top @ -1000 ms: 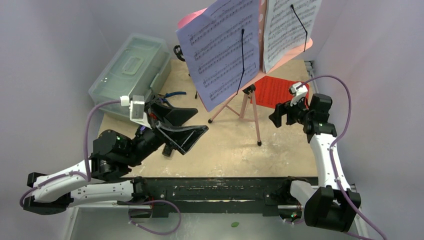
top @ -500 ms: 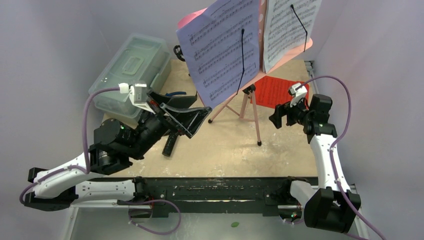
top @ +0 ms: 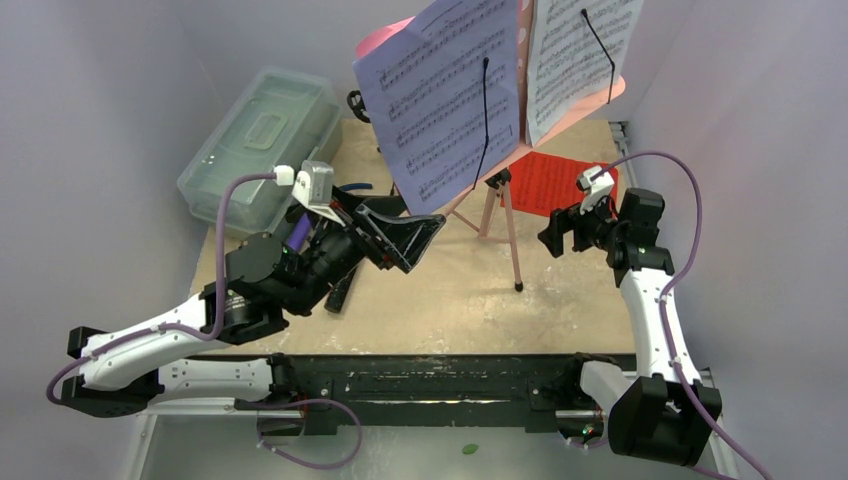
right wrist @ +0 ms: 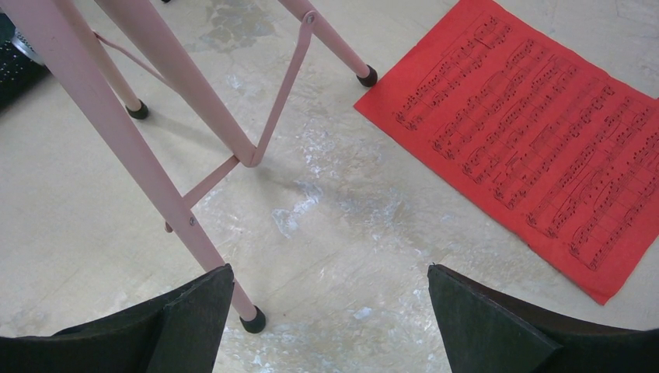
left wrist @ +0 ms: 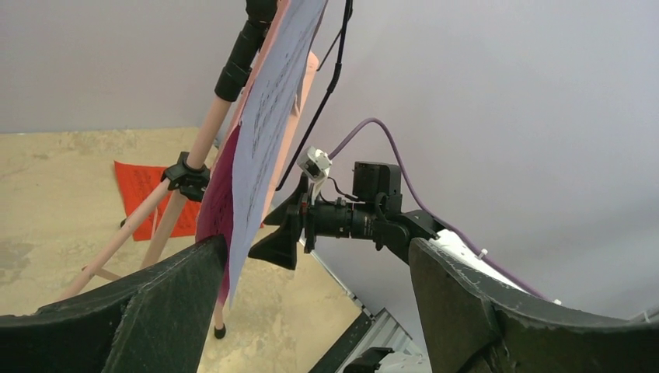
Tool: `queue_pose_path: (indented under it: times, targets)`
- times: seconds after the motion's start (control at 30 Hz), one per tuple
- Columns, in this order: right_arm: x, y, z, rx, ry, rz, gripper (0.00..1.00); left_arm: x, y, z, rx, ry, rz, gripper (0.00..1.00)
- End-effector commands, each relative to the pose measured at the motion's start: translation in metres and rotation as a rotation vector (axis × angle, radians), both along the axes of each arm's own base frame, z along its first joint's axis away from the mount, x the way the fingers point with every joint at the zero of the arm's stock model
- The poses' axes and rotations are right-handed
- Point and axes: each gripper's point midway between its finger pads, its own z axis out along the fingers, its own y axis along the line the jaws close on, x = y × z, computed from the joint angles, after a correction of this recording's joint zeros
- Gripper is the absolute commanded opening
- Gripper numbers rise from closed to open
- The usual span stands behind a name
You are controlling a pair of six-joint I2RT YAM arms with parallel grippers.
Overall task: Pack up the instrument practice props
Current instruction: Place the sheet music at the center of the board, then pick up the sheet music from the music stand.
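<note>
The pink music rack [top: 500, 215] stands on tripod legs mid-table. It holds a lilac page [top: 440, 95] and a white page [top: 580, 60] under black clips. A red page [top: 555, 182] lies flat behind it. My left gripper [top: 405, 232] is open and tilted up just below the lilac page's lower corner. In the left wrist view [left wrist: 317, 245] the page edge [left wrist: 260, 163] hangs close to the left finger, apart from it. My right gripper [top: 553, 235] is open and empty. In the right wrist view [right wrist: 328, 270] it hovers over bare table between a rack leg [right wrist: 155, 132] and the red page [right wrist: 528, 140].
A clear greenish case [top: 260, 140] stands at the back left, with blue-handled pliers [top: 350, 188] beside it. A black elongated thing [top: 340, 290] lies on the table under my left arm. A black tripod [top: 357, 103] shows behind the lilac page. Walls close in on both sides.
My left arm has swung forward and to the right, and its open gripper has moved towards the lilac page's lower corner. The right arm has not moved.
</note>
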Motion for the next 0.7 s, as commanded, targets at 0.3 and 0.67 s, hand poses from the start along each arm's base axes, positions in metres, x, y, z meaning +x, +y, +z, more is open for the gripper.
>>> queue_pose_path:
  times: [0.3,0.67]
  targets:
    - [-0.001,0.003,0.013,-0.004,-0.044,0.027,0.99,0.019,0.002,0.042,0.024,-0.163,0.127,0.54]
    - [-0.002,0.003,0.013,-0.011,-0.047,0.033,0.99,0.039,-0.003,0.04,0.172,-0.223,0.244,0.12]
